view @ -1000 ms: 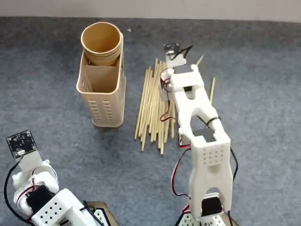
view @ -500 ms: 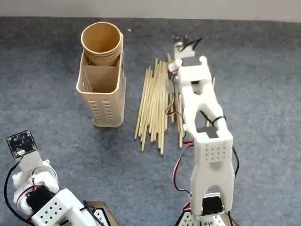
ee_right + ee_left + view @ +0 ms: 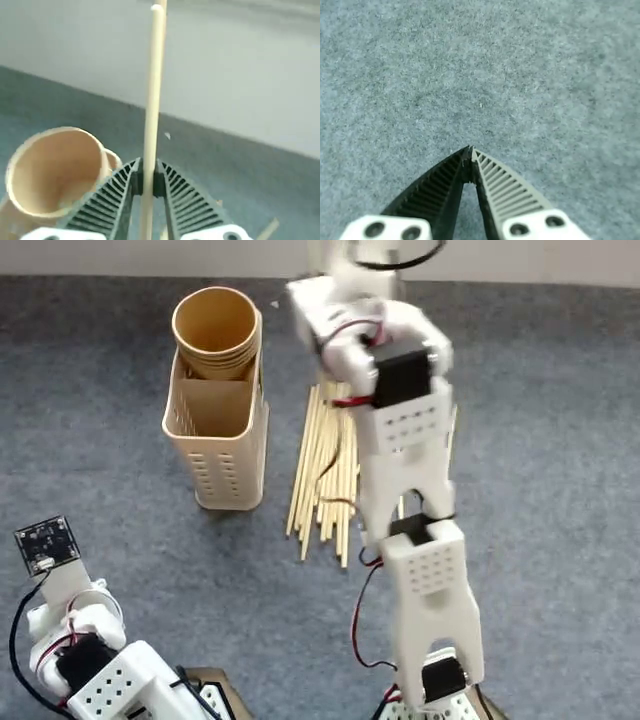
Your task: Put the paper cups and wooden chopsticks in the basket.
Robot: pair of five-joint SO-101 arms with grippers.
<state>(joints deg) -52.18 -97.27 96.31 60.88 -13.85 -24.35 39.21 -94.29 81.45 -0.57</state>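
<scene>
Right gripper [image 3: 147, 174] clamps two chopsticks [image 3: 156, 75] (between its jaws).

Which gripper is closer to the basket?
Right. The right gripper, shut on two chopsticks, is up beside the basket; the left gripper is over carpet, well short of it.

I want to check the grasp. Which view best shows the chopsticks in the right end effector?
The right wrist view: the chopsticks stand clamped in the right end effector, seen close up. In the high view the right arm covers the grasp. The left wrist view faces carpet.
</scene>
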